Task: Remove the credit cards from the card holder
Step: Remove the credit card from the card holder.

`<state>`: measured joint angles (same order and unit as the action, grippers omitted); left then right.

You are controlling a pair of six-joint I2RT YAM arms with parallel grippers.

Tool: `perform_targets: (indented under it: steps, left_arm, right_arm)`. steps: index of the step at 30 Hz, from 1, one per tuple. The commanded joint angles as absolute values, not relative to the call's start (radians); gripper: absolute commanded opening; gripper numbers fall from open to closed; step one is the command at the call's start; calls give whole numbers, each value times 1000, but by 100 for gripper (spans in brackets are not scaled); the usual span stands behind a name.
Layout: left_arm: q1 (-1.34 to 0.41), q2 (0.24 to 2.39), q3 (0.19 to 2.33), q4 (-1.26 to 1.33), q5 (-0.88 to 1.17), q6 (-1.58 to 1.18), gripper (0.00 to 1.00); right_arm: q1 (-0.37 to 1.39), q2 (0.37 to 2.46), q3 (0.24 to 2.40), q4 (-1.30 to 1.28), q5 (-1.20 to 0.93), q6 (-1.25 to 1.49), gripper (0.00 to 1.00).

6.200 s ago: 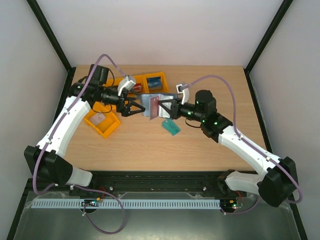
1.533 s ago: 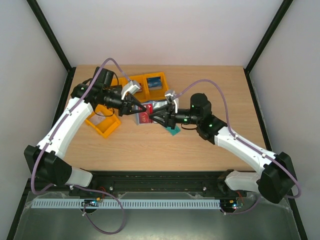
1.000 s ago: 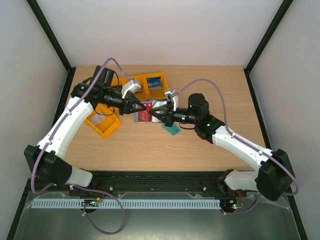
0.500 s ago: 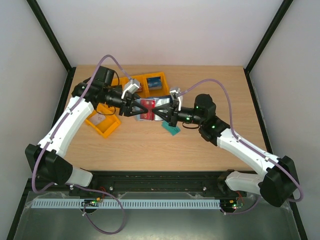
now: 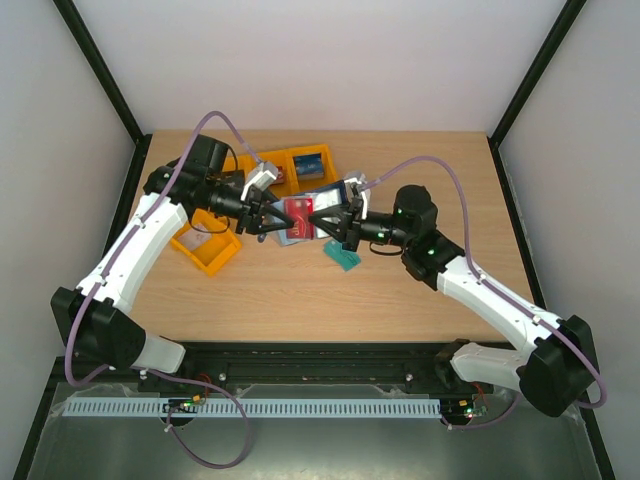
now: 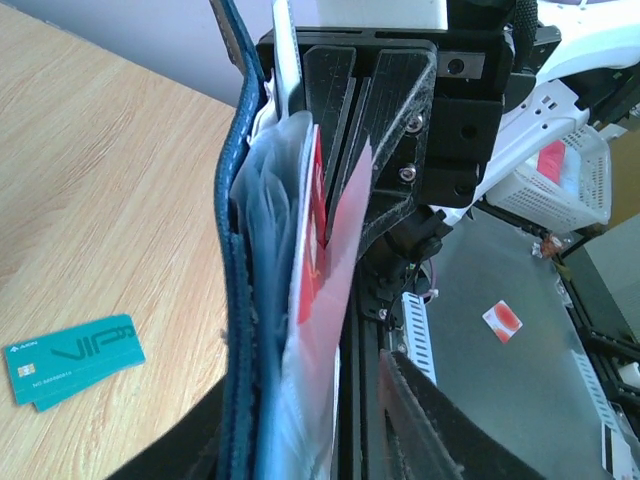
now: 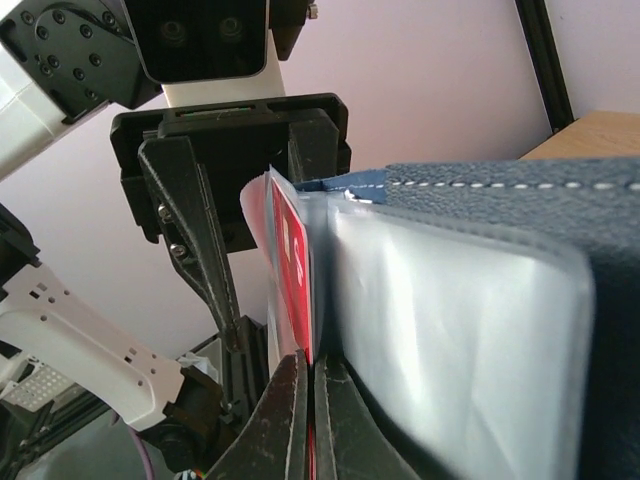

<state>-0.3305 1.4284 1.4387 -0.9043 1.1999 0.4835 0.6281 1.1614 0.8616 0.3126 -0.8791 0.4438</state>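
Note:
The card holder [image 5: 290,226] hangs above the table between my two grippers, with its navy cover [image 6: 236,250] to the left of its clear sleeves in the left wrist view. A red credit card [image 7: 292,262] stands among the sleeves; it also shows as the red card [image 5: 298,208] from above. My right gripper [image 7: 312,362] is shut on that card's lower edge. My left gripper [image 6: 300,400] straddles the holder from the opposite side. One finger lies against the cover, and the other finger [image 6: 430,420] stands apart from the sleeves.
A teal card [image 5: 342,255] lies on the table just below the grippers, the same teal card [image 6: 72,358] showing in the left wrist view. An orange bin [image 5: 205,248] sits at the left, and two more orange bins [image 5: 300,165] stand behind, one holding a blue card.
The holder has opened out between the grippers. My right arm has shifted only a little. My left jaws narrowed a lot.

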Motion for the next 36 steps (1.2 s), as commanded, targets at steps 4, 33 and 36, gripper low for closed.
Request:
perform_targets:
  steps: [4,33,36]
  left_arm:
    - [-326,1437,1426,-924,1237,503,17]
    - [-326,1436,1406,-905,1195,480,13]
    - [-325,1435,1403,-905,1194,481,17]
  right_arm:
    - [617,1134,915,297,-883,407,2]
    - [601,1085,973,53,-779,254,2]
    - [600,1086,975,46,-774,249,2]
